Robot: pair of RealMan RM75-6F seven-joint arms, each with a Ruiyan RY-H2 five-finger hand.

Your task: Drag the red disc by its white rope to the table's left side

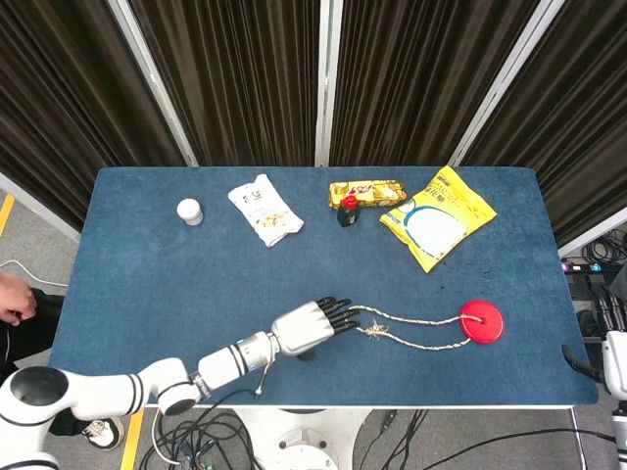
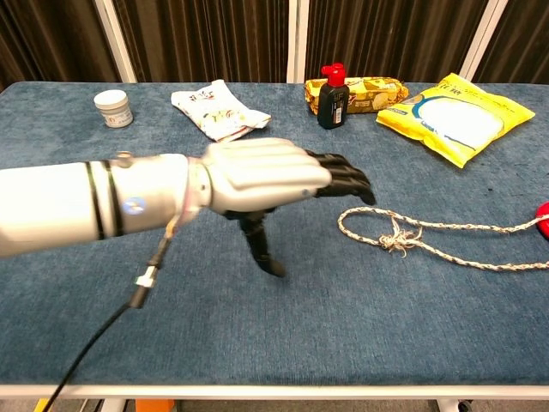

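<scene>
The red disc [image 1: 481, 321] lies flat near the table's right edge, toward the front, with its white rope [image 1: 407, 328] trailing from it toward the table's middle in a long narrow loop that ends in a frayed knot [image 2: 395, 239]. In the chest view only a sliver of the disc shows at the frame's edge, while the loop and knot are plain.

The left hand [image 1: 312, 325] hovers just short of the loop's free end, palm down, fingers stretched forward and apart, holding nothing; from the chest view its dark fingertips [image 2: 346, 179] seem to be above the cloth rather than on the rope, though the height is hard to judge. The right hand [image 1: 613, 357] sits off the table's right front corner and is mostly cut off, so I cannot tell whether it is open or closed.

To do this step well, the left hand should probably come down on the loop's end or at the knot, where there is bulk to pinch, and close firmly before pulling. The pull is best kept low and steady toward the left edge, so the disc slides instead of flipping. The snack packets [image 1: 437, 215], small bottle [image 1: 348, 211] and white jar [image 1: 190, 211] sit along the back edge, well apart from the path.
</scene>
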